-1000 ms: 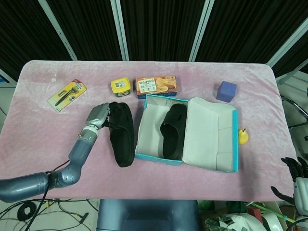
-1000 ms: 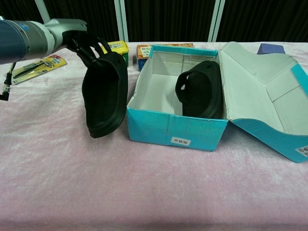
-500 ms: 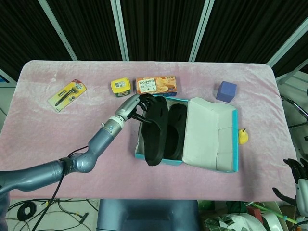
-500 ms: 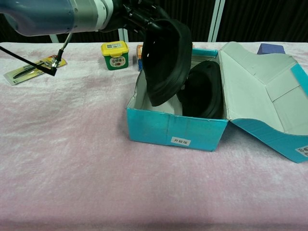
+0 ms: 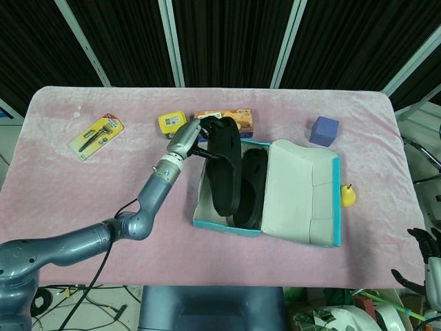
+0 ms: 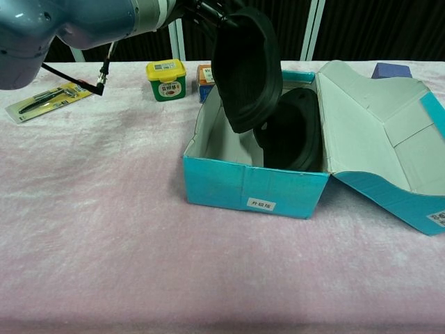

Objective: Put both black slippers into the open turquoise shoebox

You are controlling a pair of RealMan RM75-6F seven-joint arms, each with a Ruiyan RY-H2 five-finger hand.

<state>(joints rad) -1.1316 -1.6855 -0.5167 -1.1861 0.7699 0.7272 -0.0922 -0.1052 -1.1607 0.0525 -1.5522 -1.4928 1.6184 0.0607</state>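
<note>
My left hand point(image 5: 187, 138) grips one black slipper point(image 5: 224, 169) by its upper end and holds it tilted over the left half of the open turquoise shoebox point(image 5: 213, 223). In the chest view that slipper point(image 6: 247, 66) hangs sole outward above the box's front wall point(image 6: 250, 186), its tip still above the box; the left hand point(image 6: 198, 7) is cut off at the top edge. The other black slipper point(image 5: 251, 186) leans inside the box on the right side point(image 6: 295, 132). My right hand point(image 5: 426, 258) shows only at the lower right corner, off the table; its fingers are unclear.
A yellow tub point(image 5: 171, 123) and a biscuit box point(image 5: 238, 114) stand behind the shoebox. A tool blister pack point(image 5: 96, 136) lies far left, a purple cube point(image 5: 324, 130) at back right, a small yellow toy point(image 5: 349, 196) right of the box lid point(image 5: 303, 189).
The left hand carried the slipper from the table left of the box, up and right over the box's left half. In the last half second it rose slightly and turned more upright.
</note>
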